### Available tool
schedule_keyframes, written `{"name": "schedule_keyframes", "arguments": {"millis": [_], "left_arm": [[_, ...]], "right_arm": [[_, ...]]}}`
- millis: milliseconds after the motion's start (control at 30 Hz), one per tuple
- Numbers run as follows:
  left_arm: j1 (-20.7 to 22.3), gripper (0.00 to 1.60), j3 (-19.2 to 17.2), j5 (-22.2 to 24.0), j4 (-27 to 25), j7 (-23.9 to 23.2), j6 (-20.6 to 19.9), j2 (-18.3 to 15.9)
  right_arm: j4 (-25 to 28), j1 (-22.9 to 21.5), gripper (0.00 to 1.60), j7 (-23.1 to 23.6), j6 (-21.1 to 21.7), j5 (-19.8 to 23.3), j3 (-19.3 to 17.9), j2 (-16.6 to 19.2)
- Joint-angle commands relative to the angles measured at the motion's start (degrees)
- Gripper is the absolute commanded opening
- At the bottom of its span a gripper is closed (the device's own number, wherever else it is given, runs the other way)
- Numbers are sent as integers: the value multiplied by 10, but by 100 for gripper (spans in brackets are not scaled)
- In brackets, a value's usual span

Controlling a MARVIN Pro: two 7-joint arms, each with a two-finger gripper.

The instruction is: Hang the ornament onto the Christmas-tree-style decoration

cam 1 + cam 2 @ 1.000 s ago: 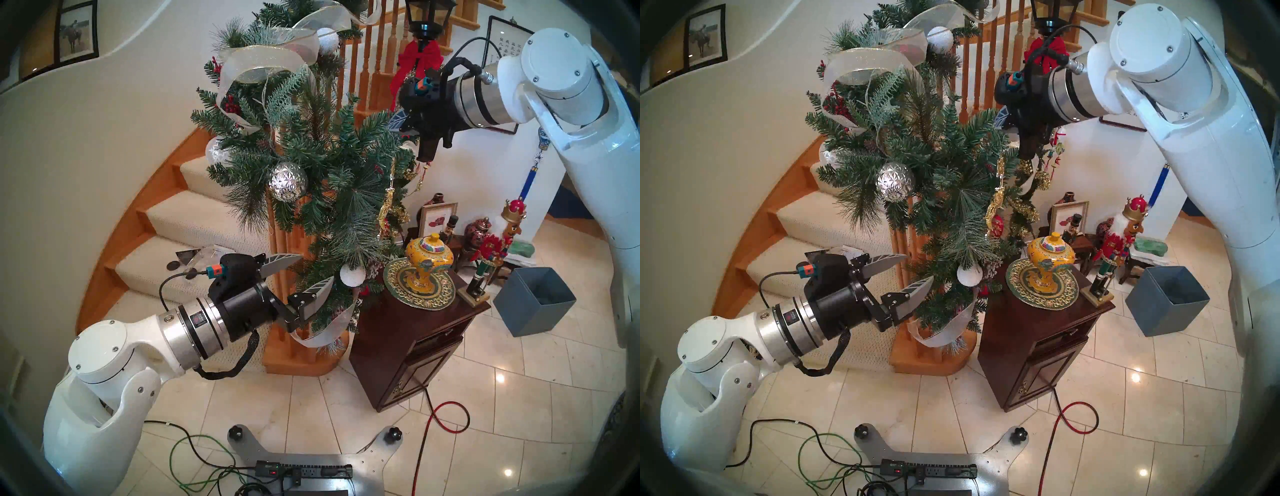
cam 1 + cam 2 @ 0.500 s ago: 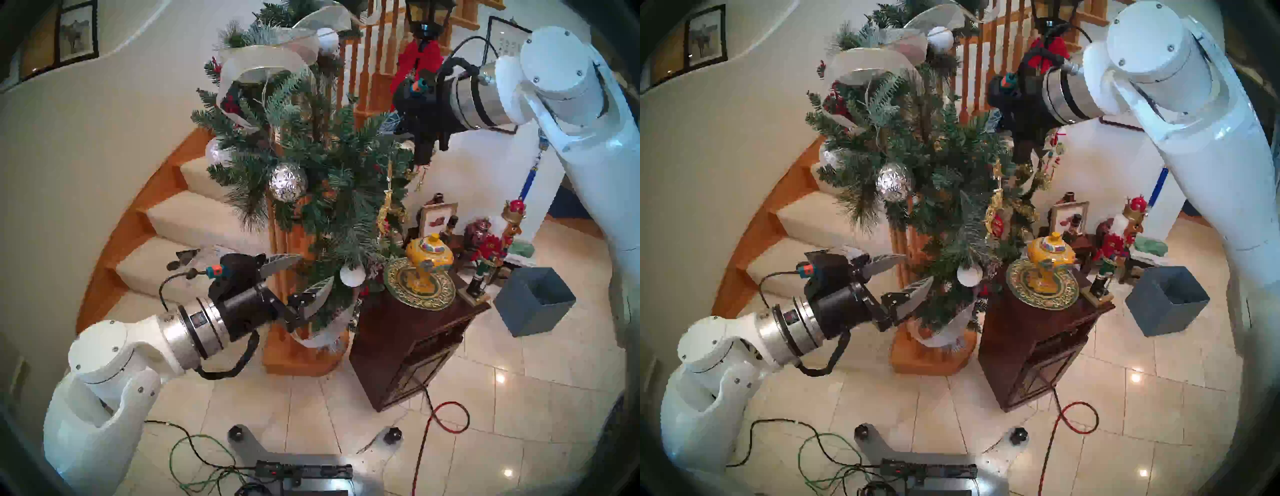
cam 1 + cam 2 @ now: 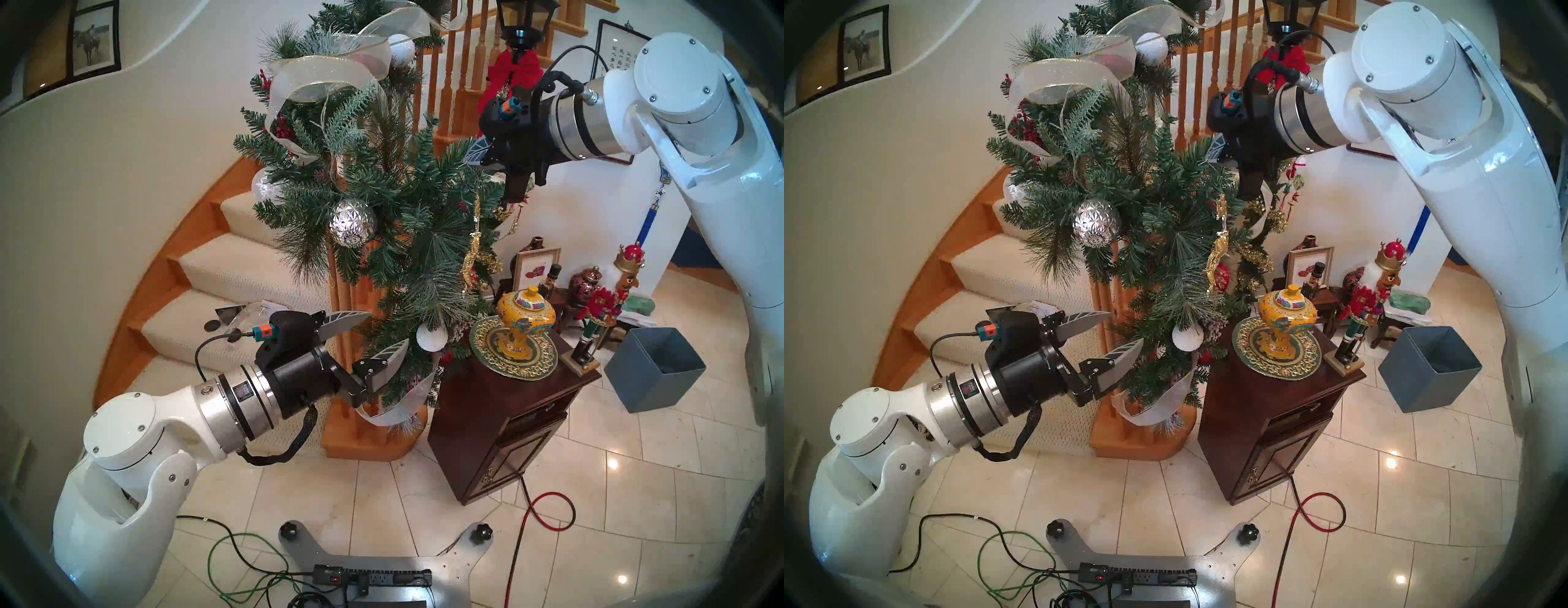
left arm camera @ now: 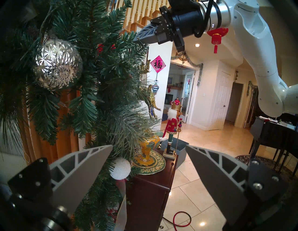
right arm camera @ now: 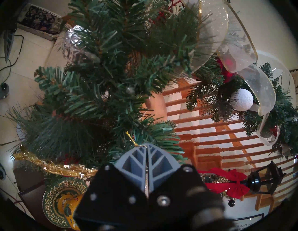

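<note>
The Christmas-tree-style decoration [image 3: 382, 191] [image 3: 1144, 191] [image 4: 96, 64] [image 5: 112, 64] is a bushy green garland with sheer silver ribbon on the stair post. My right gripper [image 3: 475, 153] [image 3: 1221, 146] [image 4: 138, 38] [image 5: 147, 146] is shut on the gold thread [image 5: 131, 138] at the garland's upper right edge, its tips among the needles. The glittery gold reindeer ornament [image 3: 471, 254] [image 3: 1219, 250] [image 4: 151, 100] [image 5: 48, 166] dangles below on that thread, against the right side of the branches. My left gripper [image 3: 388, 329] [image 3: 1127, 327] [image 4: 149, 146] is open and empty by the lower branches.
A silver faceted ball [image 3: 353, 223] and a white snowy ball [image 3: 432, 337] hang in the garland. A dark wooden cabinet [image 3: 509, 403] stands below right, carrying a yellow jar [image 3: 526, 322] and a nutcracker [image 3: 602, 310]. A grey box [image 3: 655, 369] sits beyond; cables cross the floor.
My right gripper has shifted slightly left, further into the garland's top branches, with the ornament following on its thread. The left arm has not moved.
</note>
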State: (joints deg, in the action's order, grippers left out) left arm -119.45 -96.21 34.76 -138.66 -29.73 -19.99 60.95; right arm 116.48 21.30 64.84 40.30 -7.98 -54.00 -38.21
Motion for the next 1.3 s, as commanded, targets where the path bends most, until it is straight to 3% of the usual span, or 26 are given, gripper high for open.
{"name": "schedule_keyframes", "arguments": {"millis": [0,233,367,1267], "left_arm": [[0,160,-1,0,-3,0,1,0],[1,160,-1,0,-3,0,1,0],[0,160,-1,0,-3,0,1,0],[0,160,-1,0,-3,0,1,0]], "right_arm": [[-1,-17,0,7,21,-18,14,0],[-6,-35,0,-4,59,-42,43,4],[-10,-42,0,-13,69,-36,54,10],[-11,-70,0,-52,76,13,82,54]]}}
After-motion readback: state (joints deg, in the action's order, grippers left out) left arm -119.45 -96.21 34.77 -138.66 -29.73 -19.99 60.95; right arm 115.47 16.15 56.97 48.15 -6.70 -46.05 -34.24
